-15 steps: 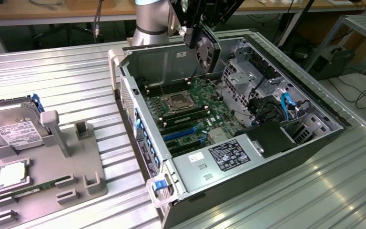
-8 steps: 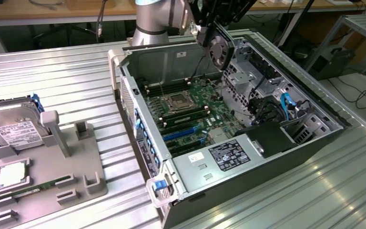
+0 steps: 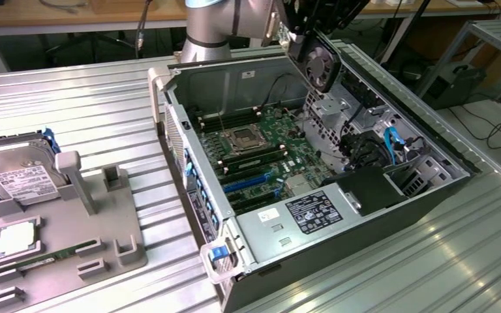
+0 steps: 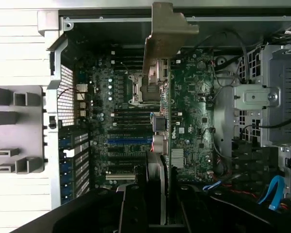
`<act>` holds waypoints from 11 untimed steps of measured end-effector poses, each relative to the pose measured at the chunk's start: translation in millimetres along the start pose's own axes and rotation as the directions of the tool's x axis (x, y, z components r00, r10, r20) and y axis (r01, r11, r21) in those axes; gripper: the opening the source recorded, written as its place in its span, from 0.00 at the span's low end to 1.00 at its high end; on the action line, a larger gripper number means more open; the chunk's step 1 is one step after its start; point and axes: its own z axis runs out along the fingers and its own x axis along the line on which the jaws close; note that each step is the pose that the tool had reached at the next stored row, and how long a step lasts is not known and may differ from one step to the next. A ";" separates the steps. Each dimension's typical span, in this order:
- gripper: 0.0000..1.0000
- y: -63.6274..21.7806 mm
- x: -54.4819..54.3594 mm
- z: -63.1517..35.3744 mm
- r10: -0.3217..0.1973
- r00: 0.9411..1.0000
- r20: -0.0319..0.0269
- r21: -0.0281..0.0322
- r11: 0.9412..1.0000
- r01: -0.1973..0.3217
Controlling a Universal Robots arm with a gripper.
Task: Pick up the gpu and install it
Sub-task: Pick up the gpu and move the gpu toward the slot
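Observation:
The gpu [image 3: 318, 62], a black card with a round fan, hangs tilted over the back right of the open computer case [image 3: 174, 124]. My gripper [image 3: 307, 32] is shut on its upper end. In the wrist view the gpu [image 4: 160, 97] is seen edge-on, its pale metal bracket [image 4: 167, 29] at the far end and my gripper [image 4: 155, 204] clamped around its near end. Well below the card lies the green motherboard [image 3: 263, 153] with its blue expansion slots [image 3: 248, 181]. The card is clear of the board and touches no slot.
Inside the case are a power supply with a label [image 3: 313, 210], blue cables [image 3: 393, 145] and a drive cage [image 4: 281, 97]. On the exterior view's left, a grey fixture [image 3: 68, 241] holds a hard drive [image 3: 15, 173], a processor [image 3: 15, 240] and a memory stick [image 3: 55, 255].

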 end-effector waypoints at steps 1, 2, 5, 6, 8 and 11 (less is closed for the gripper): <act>0.28 0.0 -3.8 0.1 0.000 1.000 0.000 0.000 1.000 0.000; 0.28 0.1 -8.3 0.2 0.000 1.000 0.000 0.000 1.000 0.000; 0.28 0.2 -16.0 0.3 0.000 1.000 0.000 0.000 1.000 0.000; 0.28 0.2 -16.0 0.3 0.000 1.000 0.000 0.000 1.000 0.000; 0.28 0.3 -16.0 0.3 0.000 1.000 0.000 0.000 1.000 0.000; 0.28 0.3 -16.0 0.3 0.000 1.000 0.000 0.000 1.000 0.000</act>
